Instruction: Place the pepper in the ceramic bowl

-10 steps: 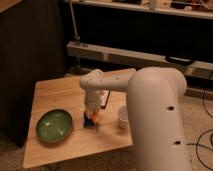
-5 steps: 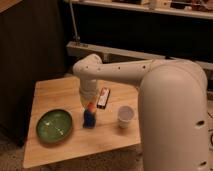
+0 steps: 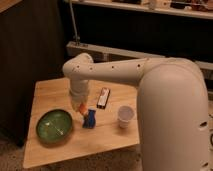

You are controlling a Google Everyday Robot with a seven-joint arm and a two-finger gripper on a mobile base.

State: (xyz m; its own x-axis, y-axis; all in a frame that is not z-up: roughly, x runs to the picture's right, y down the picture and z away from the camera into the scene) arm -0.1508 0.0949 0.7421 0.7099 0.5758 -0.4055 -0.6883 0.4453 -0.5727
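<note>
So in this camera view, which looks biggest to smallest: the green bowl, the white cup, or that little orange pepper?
1. ceramic bowl, clearly the widest.
2. white cup.
3. pepper, only a small part shows at the gripper, just right of the bowl, so its full size is unsure.

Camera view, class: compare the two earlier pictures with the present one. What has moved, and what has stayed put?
The arm has risen and moved a little left, carrying the gripper toward the ceramic bowl. The orange pepper shows at its tip, above the blue object. Bowl, cup and dark block have not moved.
</note>
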